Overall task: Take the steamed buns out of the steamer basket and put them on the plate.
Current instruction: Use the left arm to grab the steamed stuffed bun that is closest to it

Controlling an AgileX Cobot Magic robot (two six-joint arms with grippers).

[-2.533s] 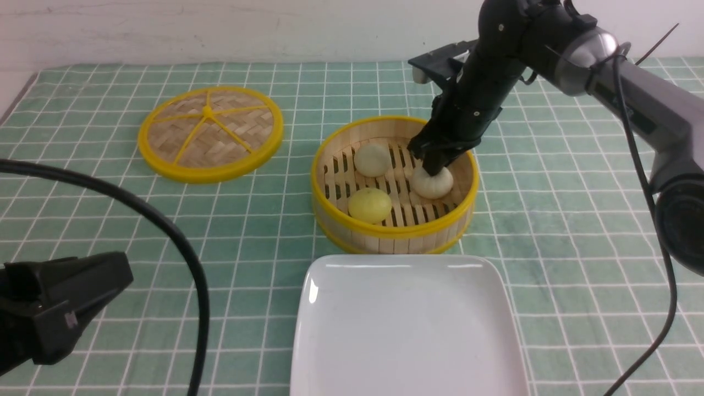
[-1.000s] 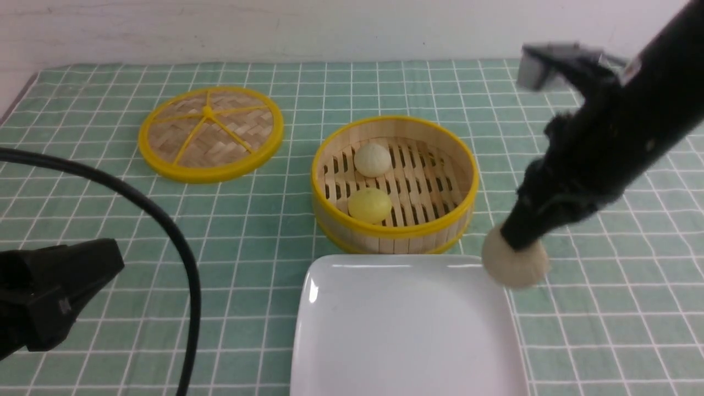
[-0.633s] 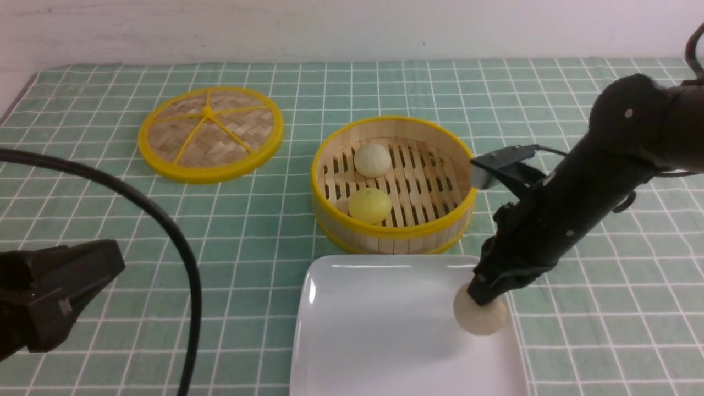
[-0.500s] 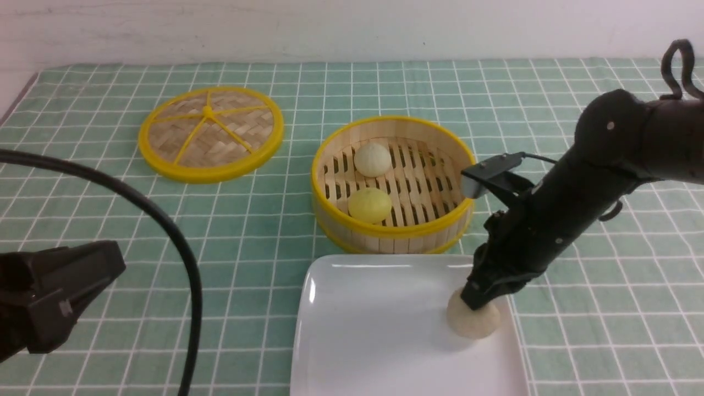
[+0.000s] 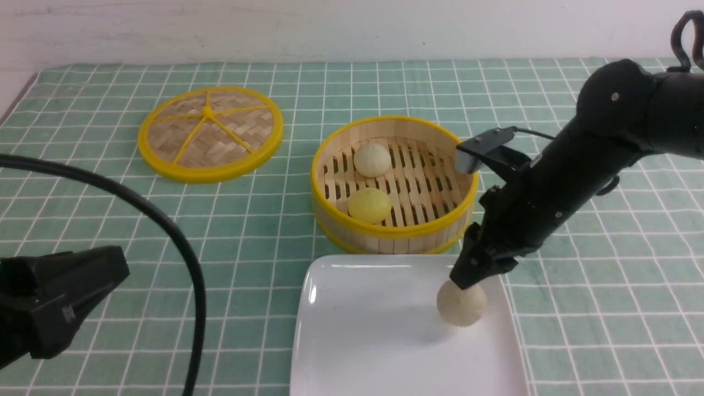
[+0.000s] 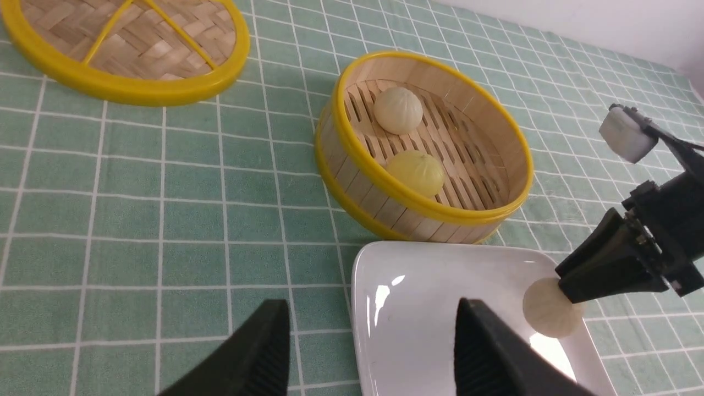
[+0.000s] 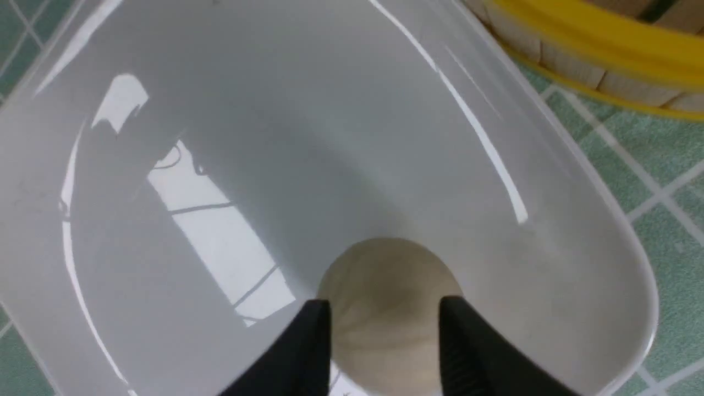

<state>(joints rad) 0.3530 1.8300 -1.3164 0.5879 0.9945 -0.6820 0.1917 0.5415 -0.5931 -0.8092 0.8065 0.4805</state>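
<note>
One pale steamed bun (image 5: 462, 303) sits on the white plate (image 5: 374, 335) near its right edge. My right gripper (image 5: 466, 281) hangs just over it, open, its fingertips (image 7: 316, 330) flanking the bun (image 7: 385, 286) without squeezing it. The steamer basket (image 5: 393, 230) behind the plate holds a pale bun (image 5: 372, 159) and a yellow bun (image 5: 369, 204). My left gripper (image 6: 368, 346) is open and empty, held high at the near left, away from the plate (image 6: 429, 308).
The flat woven lid (image 5: 210, 132) with a yellow rim lies on the green checked cloth at the back left. A thick black cable (image 5: 181, 258) arcs over the near left side. My right arm (image 5: 577, 170) reaches across beside the basket's right wall.
My right arm carried the pale bun from the basket down onto the plate. The jaws have now parted around it, and the fingertips have lifted slightly.
</note>
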